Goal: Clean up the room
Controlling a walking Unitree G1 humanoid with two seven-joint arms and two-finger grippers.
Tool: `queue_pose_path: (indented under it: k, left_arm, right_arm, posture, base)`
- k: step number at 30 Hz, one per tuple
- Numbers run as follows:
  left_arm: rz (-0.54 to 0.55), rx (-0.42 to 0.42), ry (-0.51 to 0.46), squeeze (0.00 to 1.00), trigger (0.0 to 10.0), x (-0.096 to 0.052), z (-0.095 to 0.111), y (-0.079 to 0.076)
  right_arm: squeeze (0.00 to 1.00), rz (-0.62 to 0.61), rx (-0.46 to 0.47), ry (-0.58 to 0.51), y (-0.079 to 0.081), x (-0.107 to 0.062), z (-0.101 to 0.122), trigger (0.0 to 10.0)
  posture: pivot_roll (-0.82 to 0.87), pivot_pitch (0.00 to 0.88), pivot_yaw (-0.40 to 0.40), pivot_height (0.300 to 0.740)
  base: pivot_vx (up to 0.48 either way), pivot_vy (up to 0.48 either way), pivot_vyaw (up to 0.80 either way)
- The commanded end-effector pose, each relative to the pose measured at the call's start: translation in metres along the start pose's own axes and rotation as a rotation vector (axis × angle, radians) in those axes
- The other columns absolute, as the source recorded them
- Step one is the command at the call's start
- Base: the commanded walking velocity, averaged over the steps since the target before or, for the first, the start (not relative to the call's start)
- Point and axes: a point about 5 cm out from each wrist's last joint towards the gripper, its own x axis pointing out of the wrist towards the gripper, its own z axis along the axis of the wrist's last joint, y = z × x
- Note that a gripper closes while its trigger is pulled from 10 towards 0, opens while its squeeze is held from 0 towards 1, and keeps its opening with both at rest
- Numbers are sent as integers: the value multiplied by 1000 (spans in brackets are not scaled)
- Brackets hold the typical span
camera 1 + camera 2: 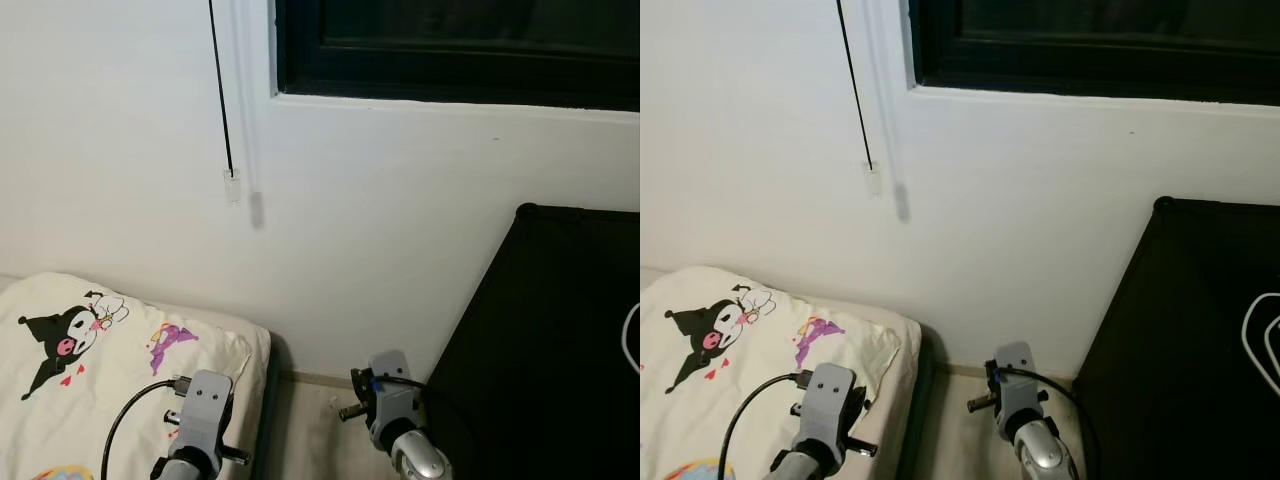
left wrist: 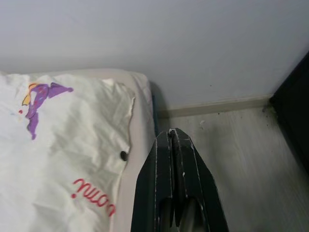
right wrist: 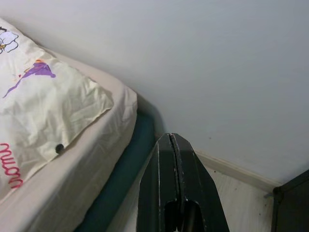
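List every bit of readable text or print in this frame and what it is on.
Red cursive lettering on the cream bedcover: cut off at the frame edge and seen at an angle, not readable as a word.
Cartoon prints on the same bedcover carry no words.
No other text on the wall or black cabinet.

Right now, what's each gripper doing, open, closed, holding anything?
Left gripper: closed, holding nothing, above the bed's edge.
Right gripper: closed, holding nothing, near the wall.

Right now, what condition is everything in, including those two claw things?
Left gripper: shut, holding nothing, above the bed's edge.
Right gripper: shut, holding nothing, above the floor beside the bed.
Pillow: lying flat on the bed, cover wrinkled.
Blind cord: hanging straight down the wall.
Black rack: standing upright against the wall.
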Motion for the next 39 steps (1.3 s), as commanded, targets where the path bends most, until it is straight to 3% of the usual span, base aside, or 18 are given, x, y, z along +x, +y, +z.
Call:
queue_pose_path:
  k: [1, 6, 12, 30, 39]
  left_arm:
    - [-9, -1, 33, 0, 10000, -2, -6, -3]
    - [21, -24, 55, 0, 10000, -2, -8, 0]
    - [37, -67, 82, 0, 10000, -2, -10, 3]
    - [28, -26, 55, 0, 10000, -3, -8, 2]
    - [17, -21, 56, 0, 10000, -3, -9, -1]
  right_arm:
    - [0, -18, 18, 25, -4, -4, -6, 10000]
    - [0, -18, 18, 26, -5, -4, -6, 10000]
    - [0, -14, 19, 27, -5, -4, -6, 10000]
    - [0, -10, 1, 32, -5, -3, -6, 10000]
    - [0, 5, -40, 39, -4, -3, -6, 10000]
  posture:
    - [-27, 114, -16, 740]
    - [-26, 116, -20, 740]
    - [-25, 119, -22, 740]
    - [-25, 123, -17, 740]
    - [-25, 121, -18, 740]
  base:
    - [0, -480, 0]
    - [0, -254, 0]
    - [0, 480, 0]
    - [0, 0, 0]
    - [0, 0, 740]
